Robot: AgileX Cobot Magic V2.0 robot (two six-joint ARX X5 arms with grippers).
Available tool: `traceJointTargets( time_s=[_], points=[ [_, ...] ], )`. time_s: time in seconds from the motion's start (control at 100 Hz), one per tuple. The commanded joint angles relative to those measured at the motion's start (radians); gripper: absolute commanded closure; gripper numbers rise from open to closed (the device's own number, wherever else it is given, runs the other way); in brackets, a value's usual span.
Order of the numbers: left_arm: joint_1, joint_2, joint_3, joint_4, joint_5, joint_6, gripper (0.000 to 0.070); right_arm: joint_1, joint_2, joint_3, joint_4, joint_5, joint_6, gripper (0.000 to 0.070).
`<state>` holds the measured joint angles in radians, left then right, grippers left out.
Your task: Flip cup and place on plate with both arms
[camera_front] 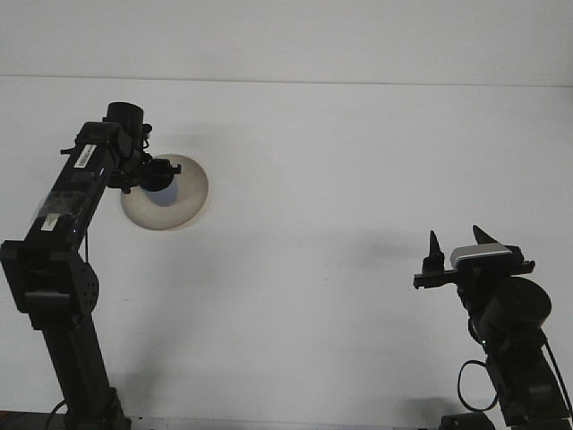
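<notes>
A plain white table (340,179) fills nearly the whole view, its surface smooth and matte. Along the top, a thin straight line marks its far edge, and behind it rises a pale grey-white wall (295,36) with no markings. The light is even and soft, leaving only faint grey shadows on the tabletop, and a dark strip shows at the bottom edge.
</notes>
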<state>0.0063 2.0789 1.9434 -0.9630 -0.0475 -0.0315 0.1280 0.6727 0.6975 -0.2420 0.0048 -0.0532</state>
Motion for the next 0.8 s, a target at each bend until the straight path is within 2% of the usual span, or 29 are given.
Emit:
traceJointTargets(
  time_s=[0.0, 0.43, 0.55, 0.79],
  points=[
    [0.003, 0.024, 0.052, -0.008, 0.003, 0.013, 0.0311, 0.002, 0.002, 0.003, 0.01, 0.003, -0.003, 0.0207],
    [0.003, 0.021, 0.358, -0.235, 0.003, 0.011, 0.0311, 0.002, 0.002, 0.003, 0.01, 0.003, -0.003, 0.0207],
    [0.003, -0.001, 0.368, -0.295, 0.003, -0.001, 0.0313, 0.002, 0.002, 0.003, 0.01, 0.003, -0.003, 0.0207],
    [-0.021, -0.135, 0.358, -0.301, 0.003, -0.018, 0.0313, 0.002, 0.002, 0.003, 0.006, 0.003, -0.003, 0.0207]
  ],
)
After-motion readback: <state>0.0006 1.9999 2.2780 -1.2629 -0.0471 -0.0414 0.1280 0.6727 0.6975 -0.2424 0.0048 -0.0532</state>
